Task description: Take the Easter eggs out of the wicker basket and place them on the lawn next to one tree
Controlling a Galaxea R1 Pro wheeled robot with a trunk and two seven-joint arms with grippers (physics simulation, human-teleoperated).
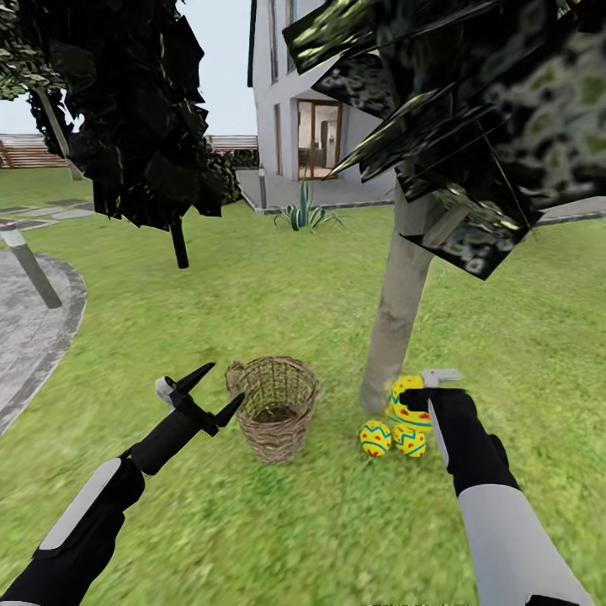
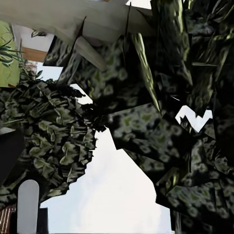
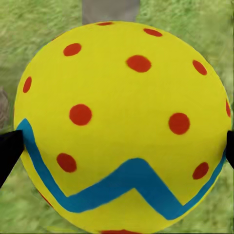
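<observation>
My right gripper (image 1: 421, 402) clamps the third egg (image 1: 406, 397) just above the lawn (image 1: 278, 522) beside the tree (image 1: 396, 328) (left gripper (image 1: 209, 390) open, idle), so release lies straight down.

No readable text, label or number anywhere — only painted patterns, no writing.
</observation>
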